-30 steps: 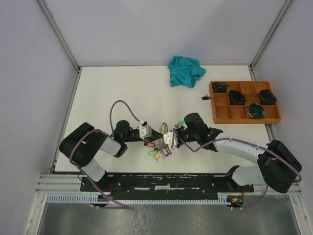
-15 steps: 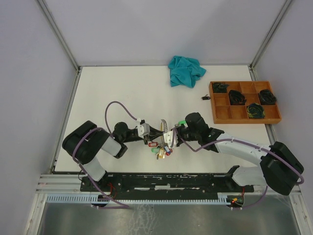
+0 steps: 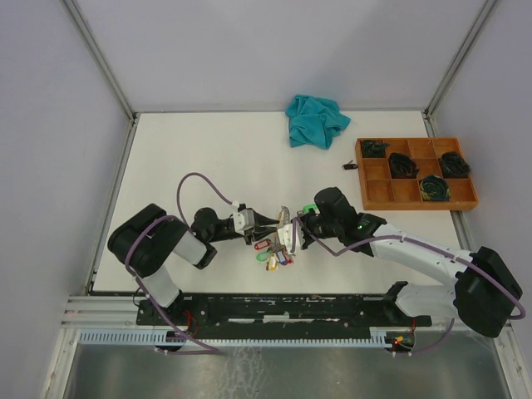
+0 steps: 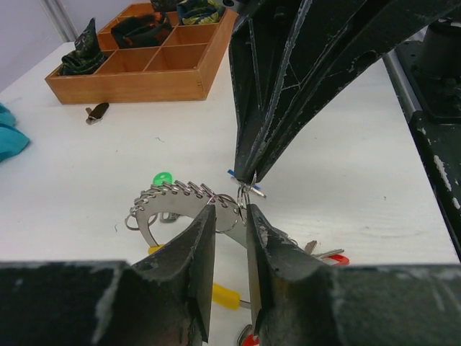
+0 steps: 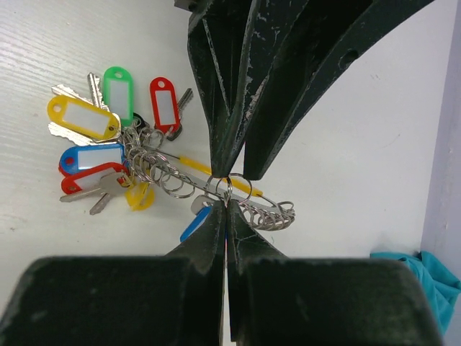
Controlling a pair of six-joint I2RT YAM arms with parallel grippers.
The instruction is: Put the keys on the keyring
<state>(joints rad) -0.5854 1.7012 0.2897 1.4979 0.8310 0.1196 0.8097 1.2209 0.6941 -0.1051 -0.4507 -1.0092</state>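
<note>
Letting go is the change: the left gripper point(image 4: 230, 213), clamped a second ago, now stands partly parted with nothing visibly held. The right gripper point(image 5: 225, 210) stays pinched tight on the keyring point(image 4: 173, 196) low over the table point(image 5: 346, 144), so the left has probably finished with one key or is re-gripping. The right wrist view shows the keys point(image 5: 83, 119), with green, yellow, red and blue tags, fanned out and seemingly strung already; only the left wrist view shows daylight between the left jaws.

Black-and-white arms point(image 3: 170, 248) with purple cables point(image 3: 193, 178) and scuffed black gripper fingers point(image 4: 193, 267)
</note>
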